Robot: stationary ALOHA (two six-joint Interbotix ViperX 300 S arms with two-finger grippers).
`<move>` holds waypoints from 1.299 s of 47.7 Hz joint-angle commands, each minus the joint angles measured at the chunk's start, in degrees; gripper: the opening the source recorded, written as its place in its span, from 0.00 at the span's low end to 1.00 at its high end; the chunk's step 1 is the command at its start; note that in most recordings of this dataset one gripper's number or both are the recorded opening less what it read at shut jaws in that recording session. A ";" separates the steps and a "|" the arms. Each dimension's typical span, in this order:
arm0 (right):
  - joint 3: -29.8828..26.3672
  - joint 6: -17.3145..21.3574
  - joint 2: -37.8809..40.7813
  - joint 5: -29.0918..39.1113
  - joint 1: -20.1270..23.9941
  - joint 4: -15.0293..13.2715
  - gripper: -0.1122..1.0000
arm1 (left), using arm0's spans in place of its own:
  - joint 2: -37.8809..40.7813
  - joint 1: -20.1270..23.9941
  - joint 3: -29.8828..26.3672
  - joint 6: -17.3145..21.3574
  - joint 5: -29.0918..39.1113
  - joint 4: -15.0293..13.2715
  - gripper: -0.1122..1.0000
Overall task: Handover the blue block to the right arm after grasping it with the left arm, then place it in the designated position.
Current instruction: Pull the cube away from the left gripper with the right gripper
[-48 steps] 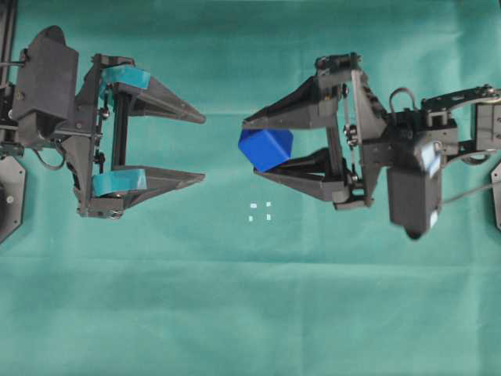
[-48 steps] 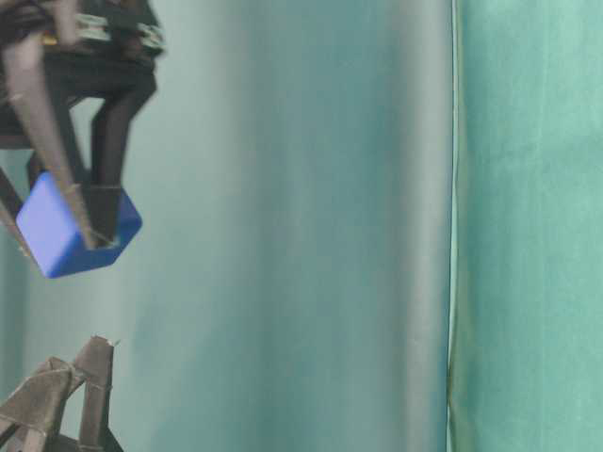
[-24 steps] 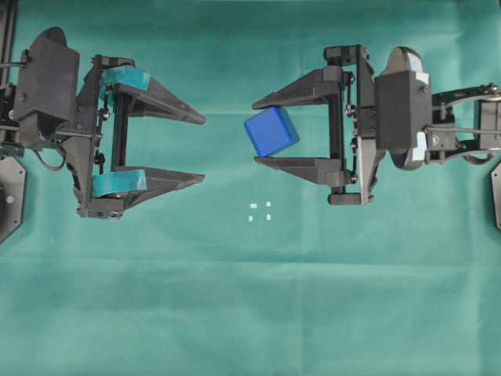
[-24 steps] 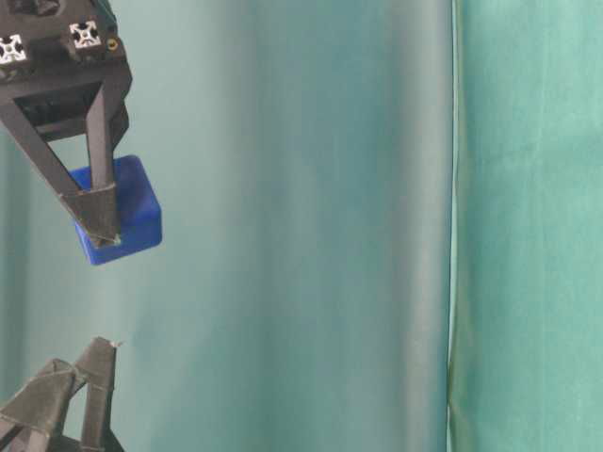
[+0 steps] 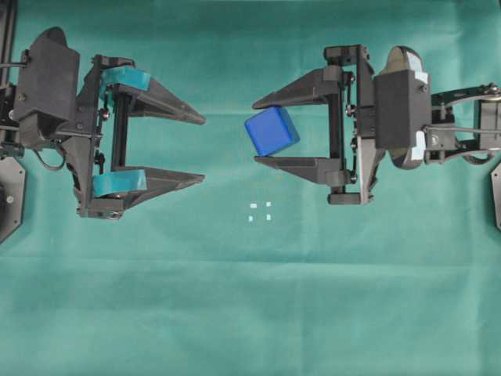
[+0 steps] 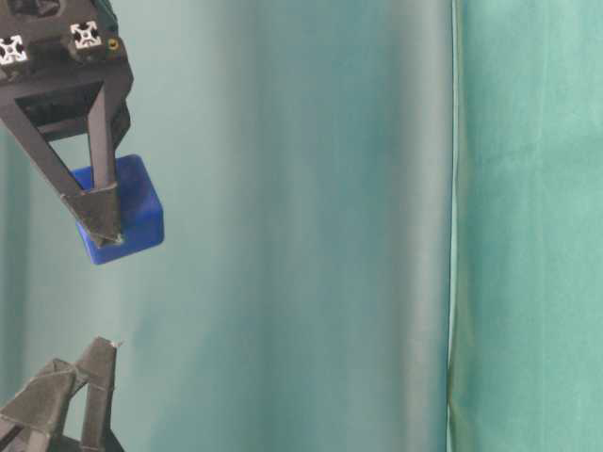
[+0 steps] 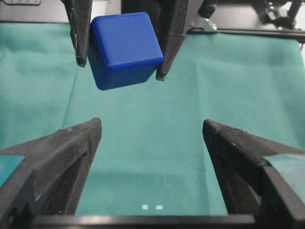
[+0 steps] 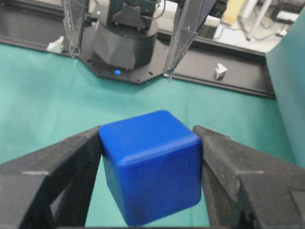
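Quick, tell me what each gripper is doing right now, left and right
Left gripper: open, holding nothing.
Right gripper: shut on the small bright blue cube, held above the green cloth.

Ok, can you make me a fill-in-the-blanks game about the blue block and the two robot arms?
1. The blue block is squeezed between the fingers of the ____ gripper.
2. The left gripper has its fingers ____ and holds nothing.
3. The four white marks lie on the ____ cloth.
4. In the overhead view, the block sits ____ the white marks.

Missing words: right; open; green; above
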 commanded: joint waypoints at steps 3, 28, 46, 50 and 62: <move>-1.23 0.18 -1.23 -0.09 0.18 0.18 0.66 | -0.26 0.00 -1.05 0.09 -0.26 0.00 1.00; -1.23 0.18 -1.23 -0.18 0.18 0.26 0.66 | -0.26 -0.09 -1.05 0.09 -0.26 0.00 1.00; -1.14 0.44 -1.32 0.35 0.62 0.35 0.66 | -0.35 0.00 -1.05 0.09 -0.26 0.00 1.00; -1.23 0.53 -1.32 1.23 0.88 0.53 0.66 | -0.35 0.00 -1.05 0.09 -0.26 -0.09 1.00; -1.05 2.11 -1.32 7.29 2.02 0.70 0.66 | -0.26 0.00 -1.05 0.09 -0.26 -0.09 1.00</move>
